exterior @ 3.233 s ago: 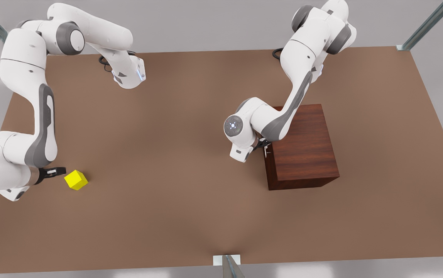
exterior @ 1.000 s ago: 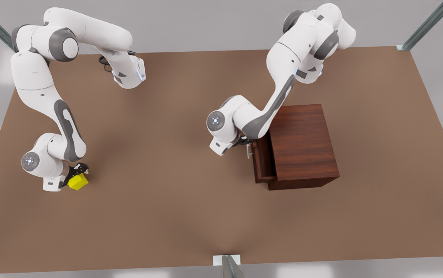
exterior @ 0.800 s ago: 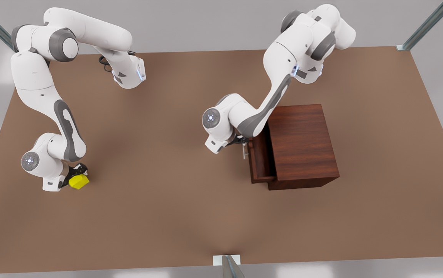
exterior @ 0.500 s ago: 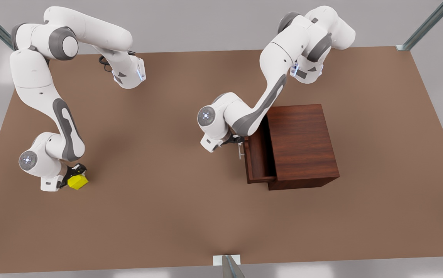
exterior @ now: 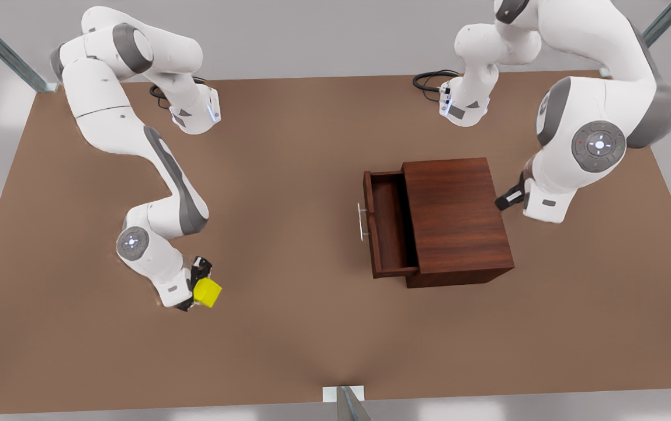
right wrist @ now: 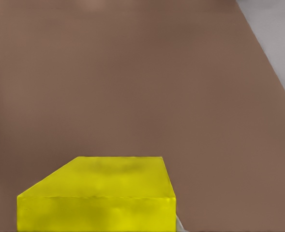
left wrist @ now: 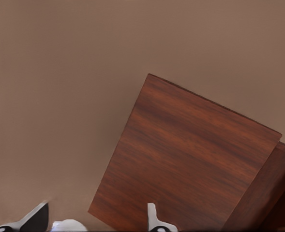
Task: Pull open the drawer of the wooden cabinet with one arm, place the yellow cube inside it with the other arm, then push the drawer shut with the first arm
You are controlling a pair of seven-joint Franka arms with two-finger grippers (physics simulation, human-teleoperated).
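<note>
Our right end effector (exterior: 200,286) grips the cube (exterior: 207,292) at the desk's (exterior: 289,327) left; the open drawer (exterior: 387,225) lies to its right; the left end effector (exterior: 505,200), spread wide, waits at the cabinet's right side

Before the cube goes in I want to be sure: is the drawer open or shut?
Open. The drawer juts out of the cabinet toward the front view's left, its bare inside showing.

The wooden cabinet (exterior: 458,216) shows streaky, faintly glossy grain; its drawer (exterior: 387,225) carries a silver metal handle (exterior: 361,221). The tabletop (exterior: 289,327) looks matt; the yellow cube (exterior: 207,293) smooth.
</note>
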